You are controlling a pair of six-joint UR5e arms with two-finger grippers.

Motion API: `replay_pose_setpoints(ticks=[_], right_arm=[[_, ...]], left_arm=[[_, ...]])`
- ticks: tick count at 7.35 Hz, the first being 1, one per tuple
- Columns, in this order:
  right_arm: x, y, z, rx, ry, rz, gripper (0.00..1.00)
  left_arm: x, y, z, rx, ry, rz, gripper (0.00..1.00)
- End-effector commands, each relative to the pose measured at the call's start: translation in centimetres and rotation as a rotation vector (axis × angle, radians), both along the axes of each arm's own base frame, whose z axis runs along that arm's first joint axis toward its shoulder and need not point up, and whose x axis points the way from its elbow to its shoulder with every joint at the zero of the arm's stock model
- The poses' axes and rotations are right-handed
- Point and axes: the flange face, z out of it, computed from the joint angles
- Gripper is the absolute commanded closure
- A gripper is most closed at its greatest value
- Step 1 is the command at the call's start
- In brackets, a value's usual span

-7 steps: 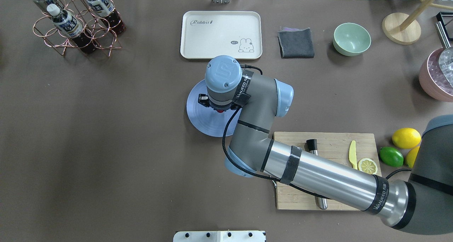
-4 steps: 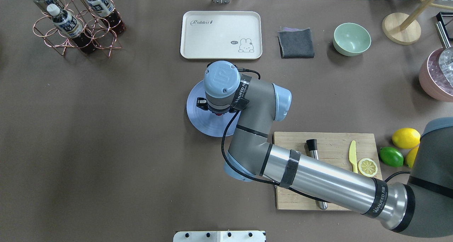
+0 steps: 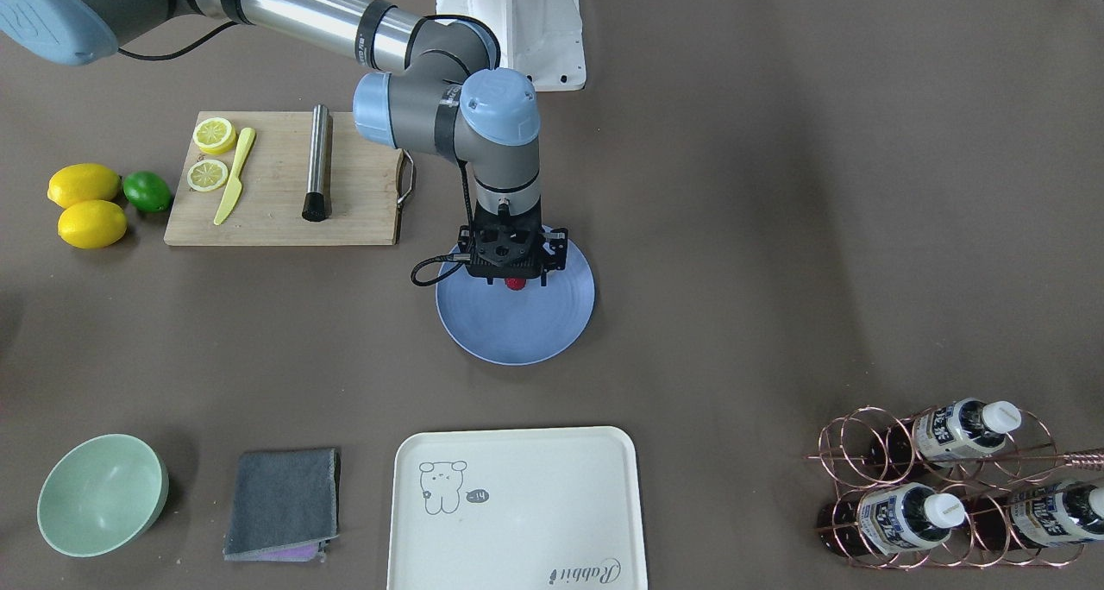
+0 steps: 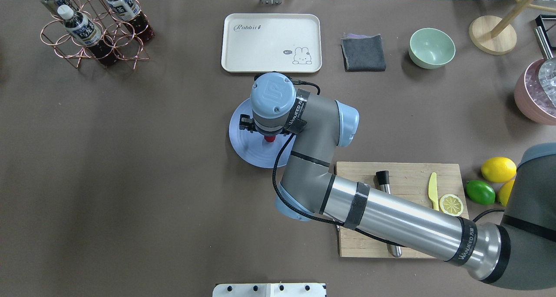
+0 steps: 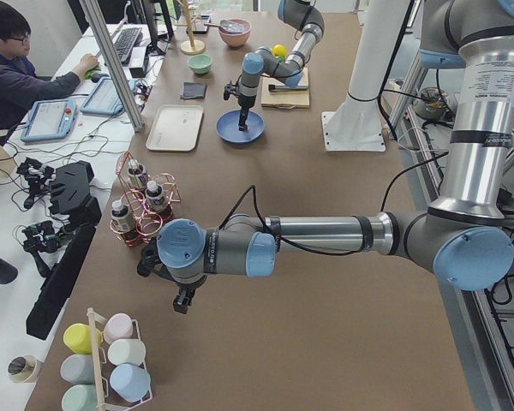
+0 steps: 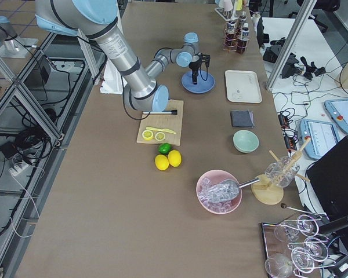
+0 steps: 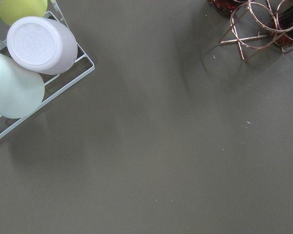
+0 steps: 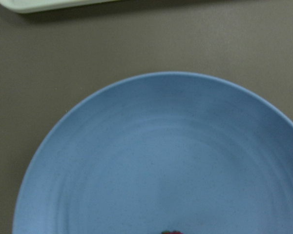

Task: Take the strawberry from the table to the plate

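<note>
The small red strawberry [image 3: 515, 284] lies on the blue plate [image 3: 517, 331] near its middle, and shows as a red spot [image 4: 269, 138] under the wrist in the overhead view. My right gripper [image 3: 515, 276] points straight down over it, its fingers standing open on either side of the berry. In the right wrist view the plate [image 8: 161, 161] fills the frame and only the strawberry's top edge [image 8: 171, 232] shows at the bottom. My left gripper [image 5: 182, 301] hangs over bare table far from the plate; I cannot tell whether it is open or shut.
A cream tray [image 4: 271, 43], a grey cloth [image 4: 364, 53] and a green bowl [image 4: 431, 47] lie beyond the plate. The cutting board [image 4: 412, 179] with a knife and lemon slice is beside it, a bottle rack [image 4: 93, 28] far left. A cup rack [image 7: 24, 68] is near my left wrist.
The right wrist dropped slightly over the plate, then came back up a little. More of the strawberry shows beneath it now. The left arm has not moved.
</note>
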Motion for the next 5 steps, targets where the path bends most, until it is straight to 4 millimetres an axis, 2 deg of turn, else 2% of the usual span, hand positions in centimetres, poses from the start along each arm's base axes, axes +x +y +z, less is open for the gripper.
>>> replay_pose_setpoints(ticks=[1, 2, 3, 4, 5], right_arm=[[5.0, -3.9, -1.3, -0.007, -0.038, -0.01, 0.0], [9.6, -6.1, -1.5, -0.019, -0.031, -0.05, 0.0], [14.8, -6.9, -0.9, 0.0, 0.005, -0.091, 0.0], [20.8, -7.4, 1.3, 0.023, 0.05, -0.141, 0.0], [26.8, -7.3, 4.3, 0.049, 0.106, -0.176, 0.0]], left_arm=[[0.0, 0.0, 0.0, 0.0, -0.002, 0.0, 0.02], [0.2, 1.3, 1.1, -0.02, 0.002, 0.0, 0.02], [0.2, 1.6, 1.4, -0.028, 0.002, 0.0, 0.02], [0.2, 1.6, 1.6, -0.035, -0.005, 0.001, 0.02], [0.2, 1.8, 1.9, -0.045, -0.007, 0.0, 0.02]])
